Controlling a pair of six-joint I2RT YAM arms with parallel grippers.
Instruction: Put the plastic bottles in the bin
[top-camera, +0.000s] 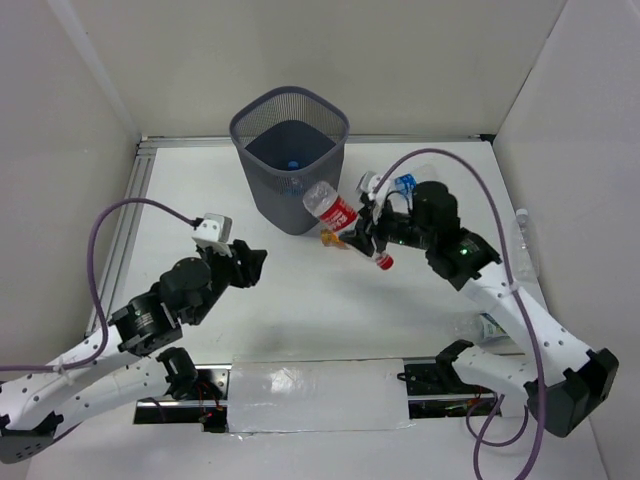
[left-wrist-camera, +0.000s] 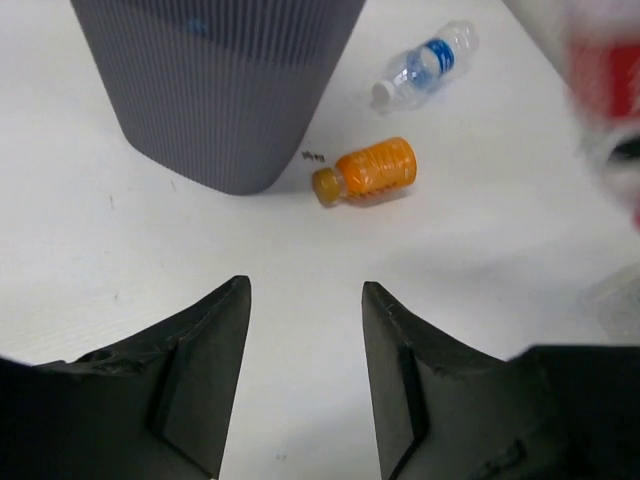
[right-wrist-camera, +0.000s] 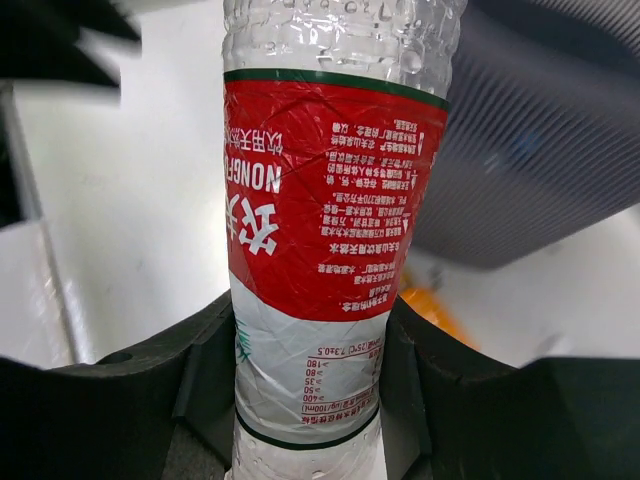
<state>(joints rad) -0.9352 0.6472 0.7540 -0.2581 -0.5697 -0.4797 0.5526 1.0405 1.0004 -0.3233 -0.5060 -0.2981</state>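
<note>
My right gripper (top-camera: 360, 238) is shut on the clear bottle with the red label (top-camera: 338, 212) and holds it tilted above the table, just right of the dark mesh bin (top-camera: 290, 150). In the right wrist view the bottle (right-wrist-camera: 335, 200) sits between the fingers (right-wrist-camera: 205, 360), with the bin (right-wrist-camera: 545, 160) behind it. A short orange bottle (left-wrist-camera: 372, 170) lies by the bin's base (left-wrist-camera: 220, 90). A blue-label bottle (left-wrist-camera: 425, 62) lies beyond it. My left gripper (left-wrist-camera: 305, 290) (top-camera: 252, 262) is open and empty, high over the table in front of the bin.
A blue cap (top-camera: 292, 165) shows inside the bin. A clear bottle-like thing (top-camera: 522, 242) lies against the right wall, and another clear item (top-camera: 488, 325) lies near the right arm. White walls close in the table on three sides.
</note>
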